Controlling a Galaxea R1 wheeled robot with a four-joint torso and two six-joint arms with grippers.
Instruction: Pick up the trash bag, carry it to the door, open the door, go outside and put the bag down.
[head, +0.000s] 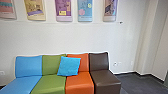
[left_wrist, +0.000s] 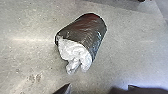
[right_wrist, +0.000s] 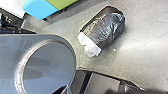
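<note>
From my station, I have the left wrist angled down steeply. Along the bottom edge of its view my left gripper (left_wrist: 99, 86) just enters the frame, with a dark pointed part (left_wrist: 63, 89) left of centre and a blurred dark shape (left_wrist: 150, 91) at the lower right. My right wrist is angled downward too, and its camera catches my own body: a wide grey plate (right_wrist: 11, 47) stretches in from the left, its large round fitting (right_wrist: 50, 67) at the lower left. My right gripper (right_wrist: 96, 87) comes in along the bottom edge, its dark pointed part crossing the fitting's lower right.
</note>
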